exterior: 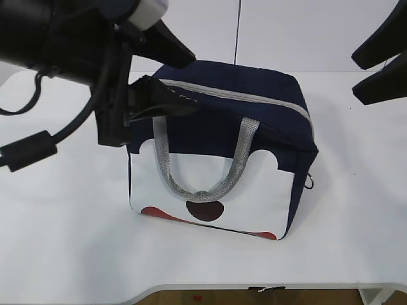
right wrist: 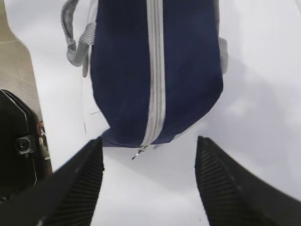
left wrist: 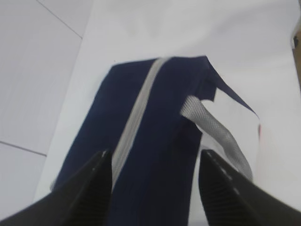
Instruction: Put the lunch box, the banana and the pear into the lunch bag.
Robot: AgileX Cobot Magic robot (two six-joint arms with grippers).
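The navy lunch bag stands upright mid-table, its white panel with red and dark shapes facing me. Its grey zipper runs shut along the top, and a grey handle hangs down the front. My left gripper is open over the bag's left top end, its jaws either side of the zipper in the left wrist view. My right gripper is open and empty, up to the right of the bag; its wrist view shows the zip pull at the bag's near end. The lunch box, banana and pear are out of view.
The white table has its front edge near the bottom of the exterior view. A metal ring hangs at the bag's right side. A black cable trails from the left arm. A black device shows left in the right wrist view.
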